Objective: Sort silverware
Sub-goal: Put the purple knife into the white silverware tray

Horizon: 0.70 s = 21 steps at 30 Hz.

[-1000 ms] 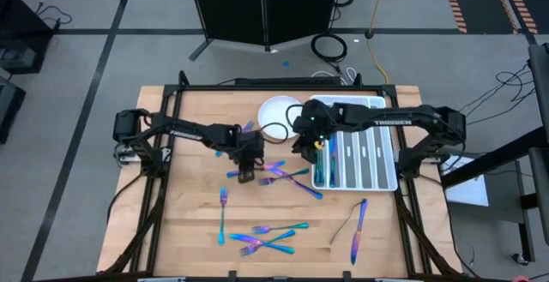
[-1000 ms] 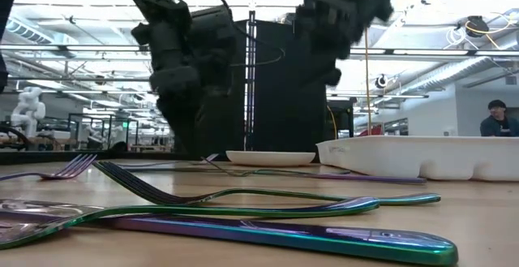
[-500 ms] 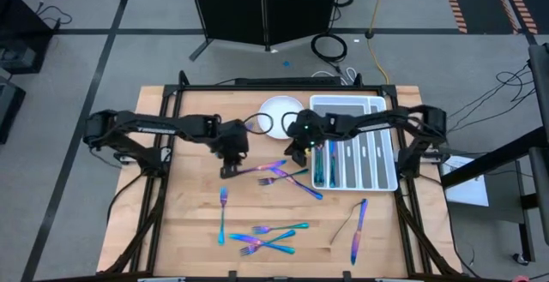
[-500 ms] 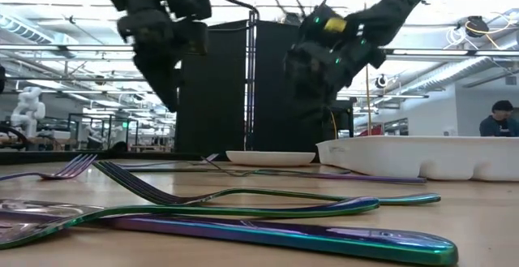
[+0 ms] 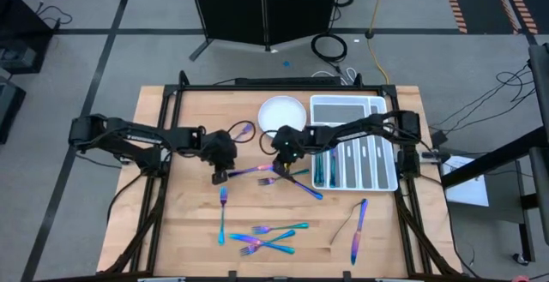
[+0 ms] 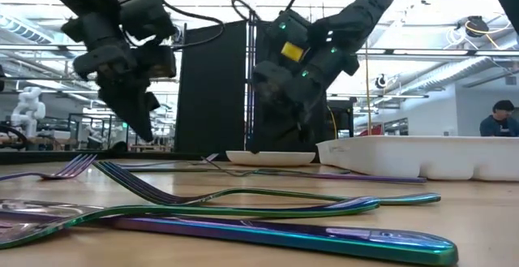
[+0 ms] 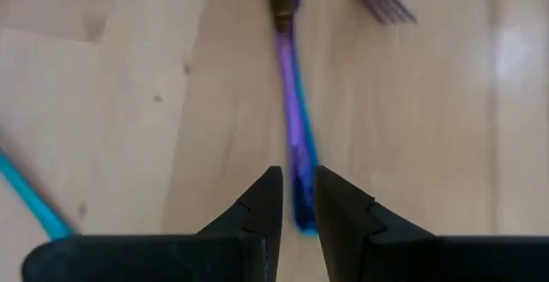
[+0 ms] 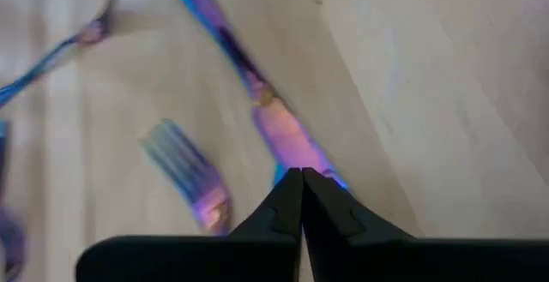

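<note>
An iridescent knife (image 5: 253, 171) lies on the wooden table near its middle, with its handle toward the table's left. Its blue-purple handle (image 7: 292, 102) and pink-purple blade (image 8: 274, 128) show in the wrist views. My left gripper (image 5: 219, 177) stands at the handle's end, its fingers a narrow gap apart (image 7: 297, 179). My right gripper (image 5: 278, 162) is shut (image 8: 300, 175), low over the blade end, and slants down (image 6: 258, 145). Two forks (image 5: 290, 177) lie crossed just beside the blade. My left gripper's fingers stand on either side of the knife handle's end (image 7: 302, 218), which shows in the gap between them. Whether they touch it I cannot tell. My right gripper's shut fingertips come down slanting over the knife's blade (image 8: 287, 145) and hide the spot. Whether they touch the blade I cannot tell.
A round white plate (image 5: 283, 111) and a fork (image 5: 244, 130) lie at the back. A white compartmented tray (image 5: 377, 171) at the right holds several pieces in its left slot. A fork (image 5: 221, 213), a cluster of forks (image 5: 262, 235) and a knife (image 5: 358, 231) lie toward the near edge.
My left gripper has drawn back toward the table's left edge, from over the knife's middle to its handle end, while the knife has kept about where it was. My right gripper has come down and toward the left from the tray's edge to the knife's blade.
</note>
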Each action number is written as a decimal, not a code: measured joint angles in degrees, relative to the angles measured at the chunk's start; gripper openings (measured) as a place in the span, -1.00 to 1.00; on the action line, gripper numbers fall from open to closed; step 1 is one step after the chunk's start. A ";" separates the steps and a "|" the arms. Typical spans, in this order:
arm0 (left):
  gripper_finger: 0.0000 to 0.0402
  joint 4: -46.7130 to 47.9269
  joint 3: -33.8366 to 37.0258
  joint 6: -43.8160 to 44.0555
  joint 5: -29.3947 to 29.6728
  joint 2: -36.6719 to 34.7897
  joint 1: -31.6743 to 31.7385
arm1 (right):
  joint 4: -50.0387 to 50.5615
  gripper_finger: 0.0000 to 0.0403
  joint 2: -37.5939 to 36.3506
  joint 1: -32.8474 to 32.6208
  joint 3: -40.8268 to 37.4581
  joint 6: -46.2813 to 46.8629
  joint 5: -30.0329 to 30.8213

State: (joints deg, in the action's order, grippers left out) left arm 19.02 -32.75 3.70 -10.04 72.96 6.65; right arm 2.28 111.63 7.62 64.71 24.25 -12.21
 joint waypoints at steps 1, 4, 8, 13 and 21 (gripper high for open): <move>-0.67 -1.24 0.16 -0.04 0.93 0.30 -0.20 | 1.04 -1.00 0.06 -0.21 0.06 0.31 0.90; -0.67 -1.32 0.54 -1.20 1.79 0.27 -0.59 | 3.26 -1.00 -0.10 -0.66 0.64 1.24 5.34; -0.67 -2.45 0.53 -1.51 2.37 0.84 -1.18 | 8.54 -1.00 -0.51 -0.60 0.41 1.99 7.47; -0.67 -4.02 0.53 -1.53 2.49 1.41 -1.59 | 11.07 -1.00 -0.52 -0.79 0.44 1.23 7.39; -0.67 -4.19 0.50 -2.84 2.60 1.71 -1.81 | 12.77 -1.00 -0.31 -0.79 0.48 1.90 7.96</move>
State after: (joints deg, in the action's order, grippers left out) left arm 14.83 -32.25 0.86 -7.44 74.67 4.84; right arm 15.05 111.33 6.83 65.19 26.15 -4.25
